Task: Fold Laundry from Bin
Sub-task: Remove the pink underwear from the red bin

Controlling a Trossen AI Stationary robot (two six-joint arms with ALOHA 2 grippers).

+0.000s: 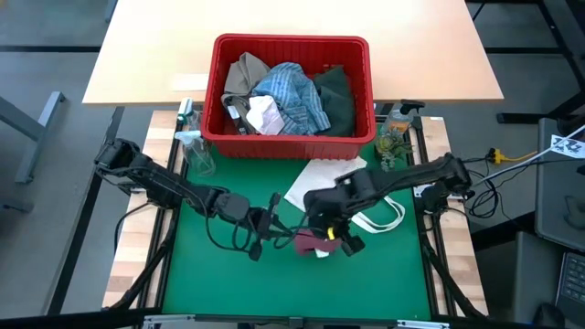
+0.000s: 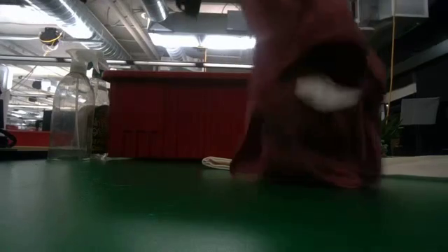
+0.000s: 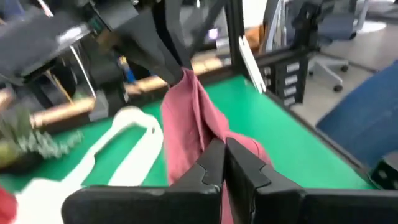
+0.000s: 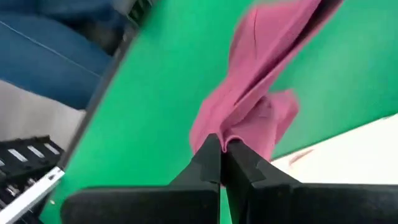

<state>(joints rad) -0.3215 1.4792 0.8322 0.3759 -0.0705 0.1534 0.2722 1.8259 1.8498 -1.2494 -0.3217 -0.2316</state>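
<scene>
Hands clamped on maroon cloth

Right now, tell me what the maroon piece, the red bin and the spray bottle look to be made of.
Maroon cloth: soft matte woven fabric, since it drapes in folds. Red bin: rigid, slightly glossy moulded plastic, judging by its slotted walls. Spray bottle: clear plastic, probably; the room shows through it.

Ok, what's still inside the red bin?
In the bin: a tan garment, the blue-white striped shirt, a small white cloth and a dark green garment. Anything beneath them is covered.
</scene>
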